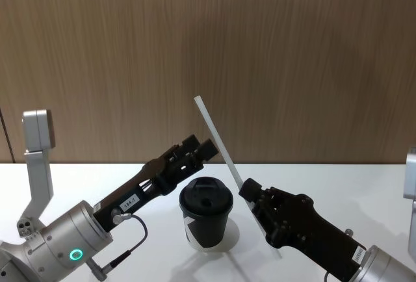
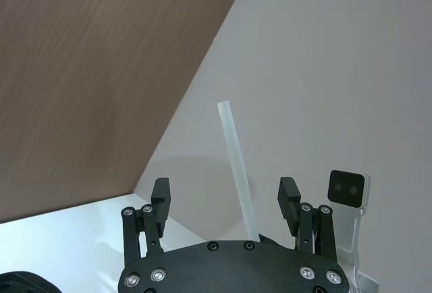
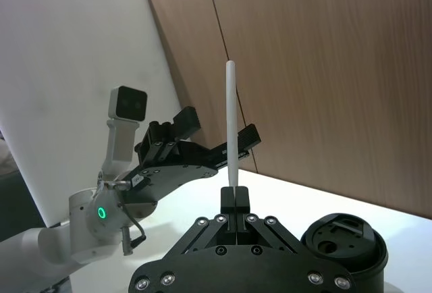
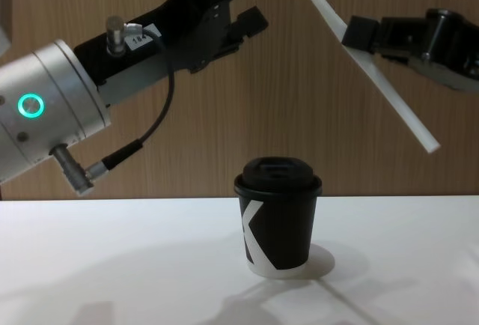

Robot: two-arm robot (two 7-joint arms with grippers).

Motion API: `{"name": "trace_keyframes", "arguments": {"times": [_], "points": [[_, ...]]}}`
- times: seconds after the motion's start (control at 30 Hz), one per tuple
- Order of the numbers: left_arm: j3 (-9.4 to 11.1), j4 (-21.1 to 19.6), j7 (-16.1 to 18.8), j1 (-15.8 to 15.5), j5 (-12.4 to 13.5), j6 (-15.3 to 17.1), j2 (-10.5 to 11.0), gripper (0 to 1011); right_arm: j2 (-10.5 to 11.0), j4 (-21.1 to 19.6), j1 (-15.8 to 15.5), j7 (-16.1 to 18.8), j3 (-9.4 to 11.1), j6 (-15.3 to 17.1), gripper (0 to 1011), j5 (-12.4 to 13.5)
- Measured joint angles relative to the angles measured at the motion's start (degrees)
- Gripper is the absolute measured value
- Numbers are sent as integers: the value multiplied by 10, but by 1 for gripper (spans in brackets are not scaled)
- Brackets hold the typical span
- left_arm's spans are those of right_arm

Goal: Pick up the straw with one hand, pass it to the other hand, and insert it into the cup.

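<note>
Nearest you in the head view, the right gripper (image 1: 247,189) comes in from the lower right with its fingers clamped on the straw (image 1: 220,144), which slants up and to the left from that grip while a shorter length pokes out below, down toward the surface (image 1: 338,179). The left gripper (image 1: 199,145) reaches in from the lower left, its silver arm showing a green ring (image 1: 77,254), and its fingers are spread wide just beside the straw's upper half. The cup (image 1: 206,214) stands upright on the surface between the two arms, lid on, below the straw. In the left wrist view you see the left gripper's (image 2: 225,190) fingers wide apart with the straw (image 2: 233,161) rising through the gap between them, touching neither finger. In the right wrist view the right gripper's (image 3: 235,198) fingers are pressed together on the straw (image 3: 231,124), which stands straight out from them; the left gripper (image 3: 216,129) sits beyond with one finger on either side of the straw, and the cup (image 3: 344,246) is down beside the right gripper. In the chest view the cup (image 4: 278,220) rests on the white surface (image 4: 112,257) with its white K mark facing you, and the straw (image 4: 378,78) hangs high above it, slanting down to the right, with its lower end free in the air.
</note>
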Motion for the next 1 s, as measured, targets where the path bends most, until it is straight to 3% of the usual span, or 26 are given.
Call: {"name": "trace_keyframes", "arguments": {"times": [0.73,1.0], "points": [[13,23,-15,-16,-19,-3,-5,1000,15,4,4,19,-20,-1,10,14],[17,29,-17,-20,-22,-9,-5,819,20,4,4,21,-25,-1,10,18]]}}
